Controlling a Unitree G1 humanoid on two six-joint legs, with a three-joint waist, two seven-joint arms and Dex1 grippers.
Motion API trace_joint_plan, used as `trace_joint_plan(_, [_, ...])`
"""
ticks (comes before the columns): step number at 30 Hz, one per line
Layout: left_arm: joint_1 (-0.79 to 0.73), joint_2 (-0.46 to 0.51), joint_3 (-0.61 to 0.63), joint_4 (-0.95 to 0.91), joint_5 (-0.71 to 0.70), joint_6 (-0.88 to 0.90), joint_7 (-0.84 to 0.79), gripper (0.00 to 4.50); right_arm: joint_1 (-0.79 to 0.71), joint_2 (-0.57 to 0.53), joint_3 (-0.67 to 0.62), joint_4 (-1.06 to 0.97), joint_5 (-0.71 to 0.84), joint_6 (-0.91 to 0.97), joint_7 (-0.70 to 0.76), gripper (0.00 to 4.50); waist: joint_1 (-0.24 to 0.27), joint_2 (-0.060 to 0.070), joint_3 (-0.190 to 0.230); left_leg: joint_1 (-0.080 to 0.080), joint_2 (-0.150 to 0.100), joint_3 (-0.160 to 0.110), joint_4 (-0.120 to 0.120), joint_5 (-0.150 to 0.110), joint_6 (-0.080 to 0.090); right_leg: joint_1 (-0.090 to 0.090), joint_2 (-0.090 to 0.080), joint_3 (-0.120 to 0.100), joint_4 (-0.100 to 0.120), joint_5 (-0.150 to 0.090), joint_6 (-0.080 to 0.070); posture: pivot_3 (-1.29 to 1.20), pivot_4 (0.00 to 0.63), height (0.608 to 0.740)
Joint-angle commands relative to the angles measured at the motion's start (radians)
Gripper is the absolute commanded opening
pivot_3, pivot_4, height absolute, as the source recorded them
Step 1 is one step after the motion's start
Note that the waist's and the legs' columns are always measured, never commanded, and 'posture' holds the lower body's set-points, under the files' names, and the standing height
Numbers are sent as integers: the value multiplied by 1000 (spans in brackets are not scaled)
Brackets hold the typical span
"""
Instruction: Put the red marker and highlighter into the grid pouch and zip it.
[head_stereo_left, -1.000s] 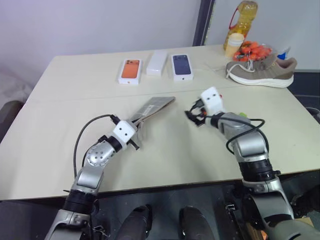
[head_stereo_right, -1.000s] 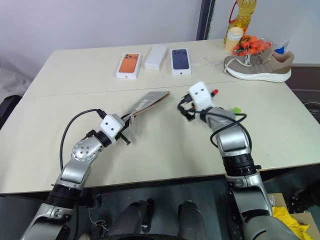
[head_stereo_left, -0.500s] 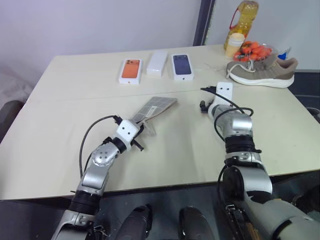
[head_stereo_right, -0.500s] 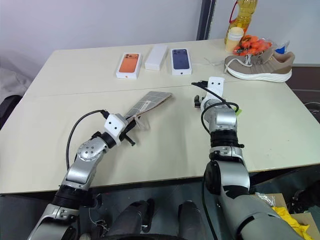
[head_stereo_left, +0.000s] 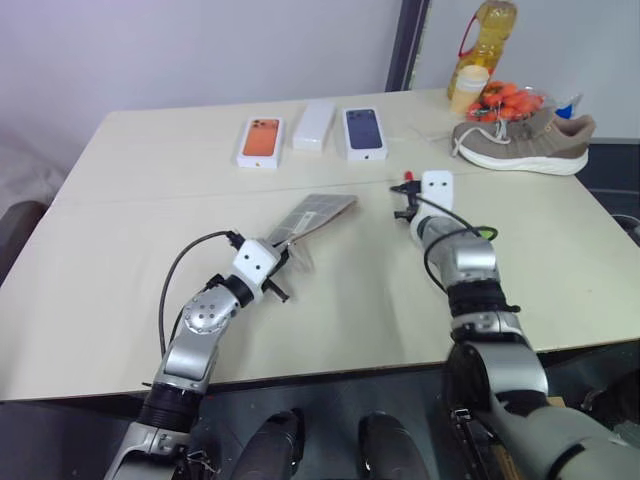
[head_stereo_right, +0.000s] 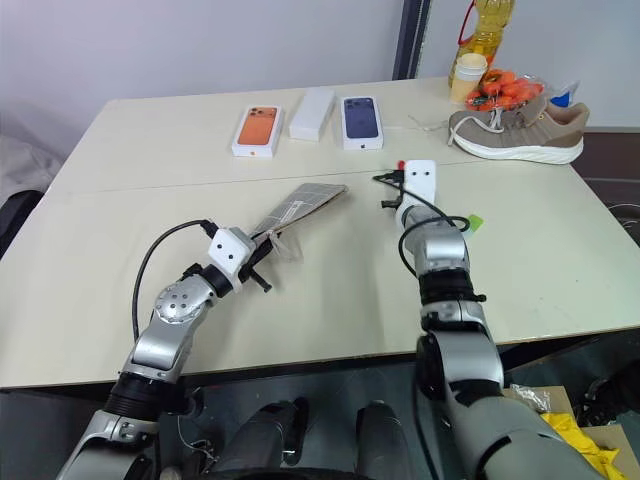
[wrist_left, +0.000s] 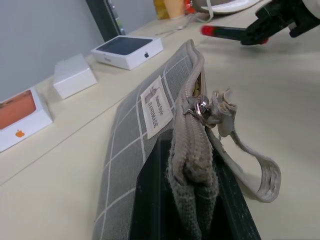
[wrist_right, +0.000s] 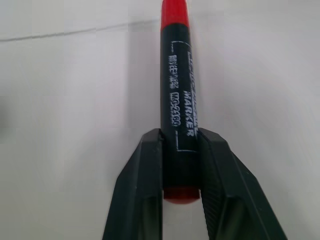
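The grid pouch (head_stereo_left: 318, 212) is held off the table at one end, its beige zipper pull (wrist_left: 197, 107) hanging by the open zipper. My left gripper (head_stereo_left: 280, 246) is shut on the pouch's near end, seen close in the left wrist view (wrist_left: 150, 145). Right of it, my right gripper (head_stereo_left: 404, 197) is shut on the red marker (wrist_right: 177, 100), whose red tip (head_stereo_left: 407, 177) sticks out past the fingers (wrist_right: 145, 190). The highlighter's green cap (head_stereo_right: 472, 222) peeks out beside my right forearm on the table.
Three phone boxes lie at the back: orange (head_stereo_left: 261, 141), white (head_stereo_left: 313, 126) and dark blue (head_stereo_left: 364, 133). A beige shoe (head_stereo_left: 520, 140), an oil bottle (head_stereo_left: 482, 45) and a bag of orange items (head_stereo_left: 505, 100) crowd the far right corner.
My right arm swung forward from the middle of the table to the red marker and its open fingers shut on it. The left gripper kept hold of the pouch.
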Motion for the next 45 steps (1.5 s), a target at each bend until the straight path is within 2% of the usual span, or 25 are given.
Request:
trace_joint_plan(1, [-18,10,25,-29,-35,0,-12,0,76,-123,114,-252,-31,-111,214,415,4,0,0,0,0,0,0,0,0,0,0,0,0,0,0,0,150,740])
trace_joint_plan(7, [-44,22,40,-17,-91,7,-59,0,212,-366,211,-505,-35,-310,547,415,1,0,0,1,0,0,0,0,0,1,0,-1,-1,0,1,0,150,740])
trace_joint_plan(11, [-60,30,40,-3,-100,2,-79,0,259,-435,206,-582,-18,-312,647,415,2,-1,0,1,1,-1,1,0,0,3,0,-2,-2,0,1,0,150,740])
trace_joint_plan(22, [-73,26,30,3,-95,-1,-80,0,317,-450,189,-618,-12,-301,714,415,7,-1,0,1,0,-1,1,0,0,4,-1,-2,-4,0,1,0,150,740])
trace_joint_plan(35, [-63,31,12,-17,-92,-13,-102,0,308,-469,216,-623,-59,-321,747,415,7,-1,1,1,0,-1,1,0,0,4,-1,-2,-4,0,1,0,150,740])
trace_joint_plan(39, [-55,64,-10,-38,-74,-25,-142,0,284,-497,247,-648,-99,-346,781,415,7,-1,1,1,0,-1,1,0,0,4,-1,-2,-4,0,1,0,150,740])
trace_joint_plan(45, [-46,123,-48,-89,-79,-22,-233,0,232,-557,364,-676,-227,-484,865,415,6,-1,1,1,1,-1,1,0,0,4,-1,-2,-4,0,1,0,150,740])
